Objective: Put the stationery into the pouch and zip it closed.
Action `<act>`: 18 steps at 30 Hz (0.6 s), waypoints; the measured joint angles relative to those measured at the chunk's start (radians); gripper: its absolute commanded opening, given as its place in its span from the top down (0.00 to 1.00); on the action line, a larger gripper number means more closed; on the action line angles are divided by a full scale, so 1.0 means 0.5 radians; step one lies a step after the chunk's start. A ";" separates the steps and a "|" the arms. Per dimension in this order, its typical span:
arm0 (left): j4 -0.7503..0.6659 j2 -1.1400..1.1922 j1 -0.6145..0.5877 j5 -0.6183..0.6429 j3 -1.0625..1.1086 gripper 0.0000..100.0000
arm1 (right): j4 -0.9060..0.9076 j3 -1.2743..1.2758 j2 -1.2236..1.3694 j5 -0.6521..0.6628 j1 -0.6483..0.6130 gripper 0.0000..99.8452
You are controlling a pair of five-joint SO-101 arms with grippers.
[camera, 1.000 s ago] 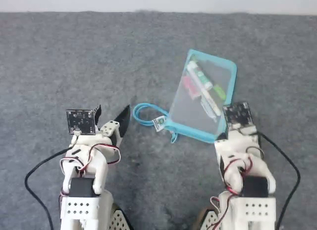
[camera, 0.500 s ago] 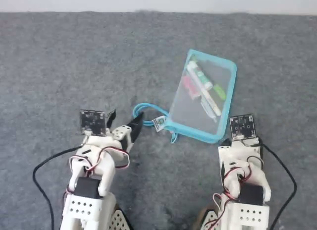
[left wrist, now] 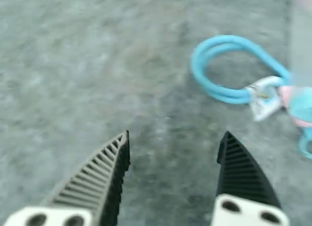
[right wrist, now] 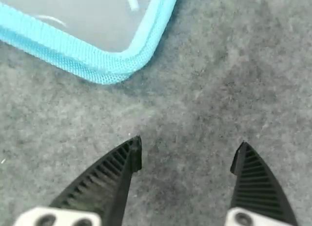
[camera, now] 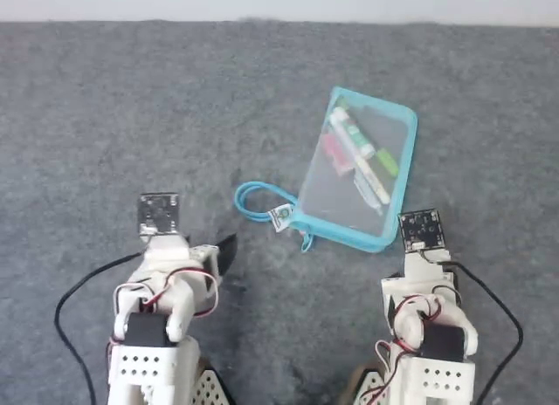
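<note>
Grey mat (camera: 131,99) covers the table, and the pouch (camera: 349,191), clear with a blue edge, lies flat on it ahead of the right arm, tilted. The stationery (camera: 358,152) is inside it, seen through the clear face as a few pens and markers lying side by side. A blue loop (camera: 258,202) and a small tag (camera: 281,216) trail from the pouch's near corner toward the left arm, and the pull (camera: 306,241) hangs just beside that corner.

The left gripper (left wrist: 175,134) hangs over bare mat near the loop, jaws spread wide with nothing between them. The right gripper (right wrist: 190,141) is likewise spread and empty, just beside the pouch's other near corner and not touching it.

Filling looks done, so the step in hand is the zip, or a check on it. The zipped edge looks flat and unbroken, though I cannot tell for sure that it is shut to the end. If a gap remains, the next move calls for one gripper to pin the pouch while the other pinches the small pull and draws it along the edge. If not, the task seems finished.
</note>
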 measured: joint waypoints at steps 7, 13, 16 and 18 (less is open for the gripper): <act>0.018 0.000 -0.203 0.000 0.000 0.72 | 0.009 0.000 0.000 0.000 0.000 0.71; 0.018 0.000 -0.292 0.000 0.000 0.72 | 0.009 0.000 0.000 0.000 0.000 0.71; 0.018 0.000 -0.301 0.000 0.000 0.72 | 0.009 0.000 0.000 0.000 0.000 0.71; 0.018 0.000 -0.301 0.000 0.000 0.72 | 0.009 0.000 0.000 0.000 0.000 0.71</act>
